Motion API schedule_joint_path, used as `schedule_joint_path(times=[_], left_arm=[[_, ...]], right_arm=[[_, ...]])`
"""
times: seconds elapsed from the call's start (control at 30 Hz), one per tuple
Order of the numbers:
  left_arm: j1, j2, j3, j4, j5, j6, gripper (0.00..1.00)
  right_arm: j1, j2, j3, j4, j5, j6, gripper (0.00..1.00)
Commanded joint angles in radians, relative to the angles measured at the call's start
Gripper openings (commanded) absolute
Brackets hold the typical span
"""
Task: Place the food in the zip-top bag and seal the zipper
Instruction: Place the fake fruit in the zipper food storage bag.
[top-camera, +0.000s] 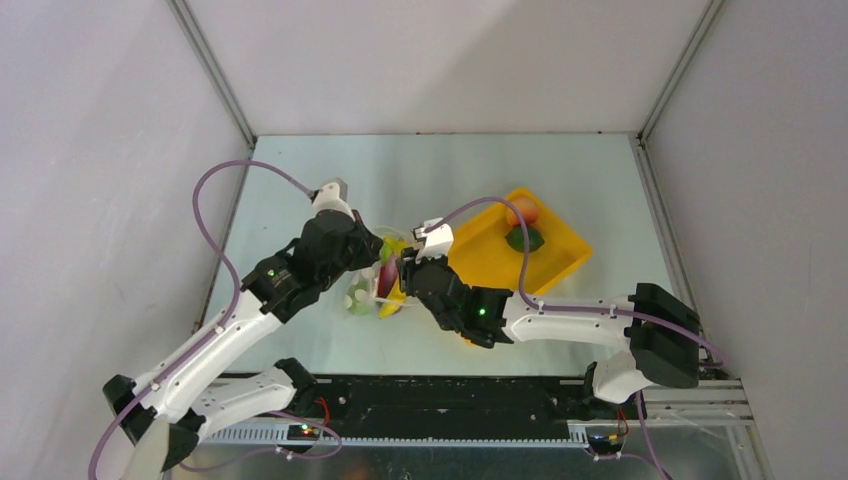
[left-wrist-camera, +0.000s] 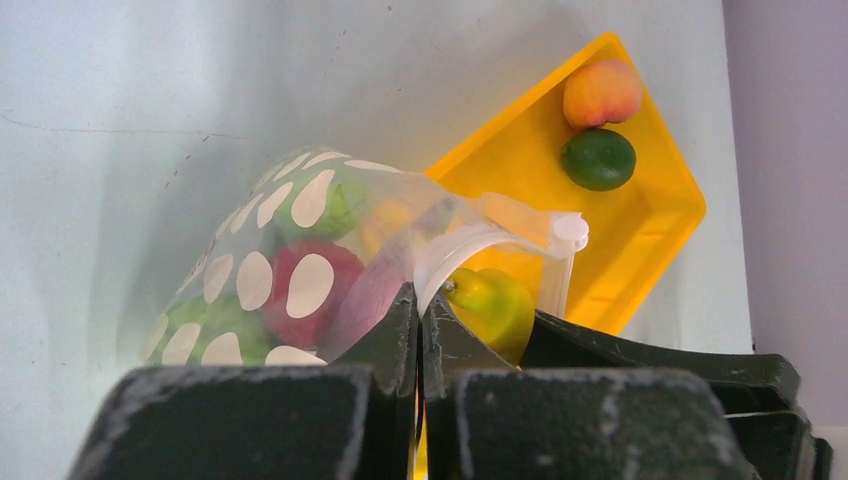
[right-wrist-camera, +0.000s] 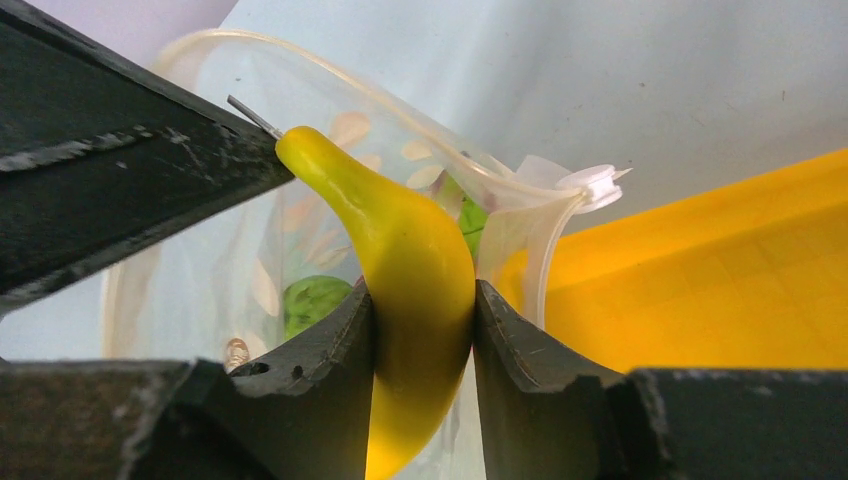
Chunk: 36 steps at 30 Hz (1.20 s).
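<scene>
The clear dotted zip-top bag (left-wrist-camera: 290, 260) lies on the table left of the yellow tray, its mouth held open. It holds a red tomato (left-wrist-camera: 300, 290), green fruits and a purple piece. My left gripper (left-wrist-camera: 420, 320) is shut on the bag's mouth edge by the white zipper strip (left-wrist-camera: 480, 240). My right gripper (right-wrist-camera: 422, 320) is shut on the yellow pear (right-wrist-camera: 415, 270), whose tip is at the bag's mouth; the pear also shows in the left wrist view (left-wrist-camera: 495, 305). A peach (left-wrist-camera: 601, 92) and a green round fruit (left-wrist-camera: 598, 159) lie in the tray.
The yellow rectangular tray (top-camera: 555, 260) sits right of the bag, angled on the table. Grey walls enclose the table on three sides. The two arms meet over the bag (top-camera: 375, 290) at the table's middle.
</scene>
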Motion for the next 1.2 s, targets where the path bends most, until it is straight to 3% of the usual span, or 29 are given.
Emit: schedule_joint_path(times=[0.0, 0.2, 0.53, 0.77, 1.17], left_arm=[[0.004, -0.041, 0.002, 0.057, -0.033, 0.004, 0.00], [0.004, -0.033, 0.008, 0.062, -0.023, 0.010, 0.00], [0.004, -0.034, -0.010, 0.125, 0.086, 0.056, 0.00], [0.003, -0.039, -0.023, 0.138, 0.110, 0.076, 0.00], [0.003, -0.030, -0.012, 0.071, 0.022, 0.104, 0.00]], right_arm=[[0.002, 0.002, 0.005, -0.045, 0.011, 0.005, 0.21], [0.009, 0.013, 0.006, -0.023, -0.016, -0.076, 0.19], [-0.014, 0.088, 0.069, -0.030, -0.069, -0.056, 0.30], [-0.023, 0.117, 0.177, -0.145, -0.049, -0.025, 0.63], [-0.043, -0.029, 0.179, -0.299, -0.077, 0.005, 0.92]])
